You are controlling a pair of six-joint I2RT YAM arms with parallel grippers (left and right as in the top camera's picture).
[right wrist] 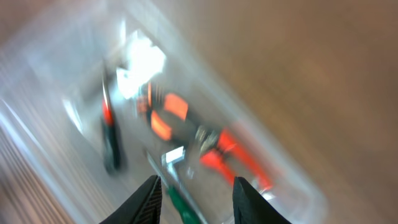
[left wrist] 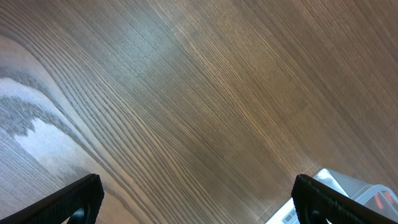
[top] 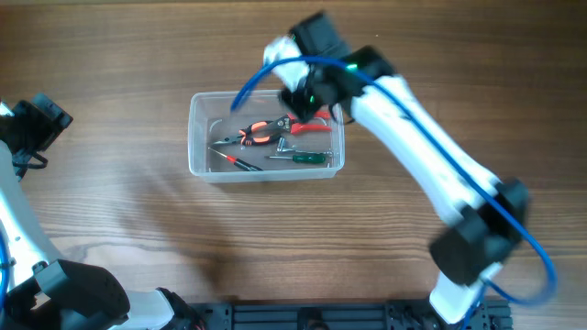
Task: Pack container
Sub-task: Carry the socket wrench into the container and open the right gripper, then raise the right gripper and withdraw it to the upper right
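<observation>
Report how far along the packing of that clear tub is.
Done: orange-handled pliers, red-handled pliers and a green screwdriver already lie inside the container. In hand: nothing; the right tool hangs open above the container's right end, and the left tool is open over the table. Left: no loose items show outside the container, so packing looks nearly finished.

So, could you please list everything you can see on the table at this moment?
container: one, clear plastic, mid-table
pliers: one, orange-and-black handles, inside the container
red-handled tool: one, inside, right end
green-handled screwdriver: one, inside, by the front wall
small red-and-black tool: one, inside, left part
table: one, brown wood
right gripper: black fingers, open, above the container
left gripper: black fingers, open, over bare wood
</observation>
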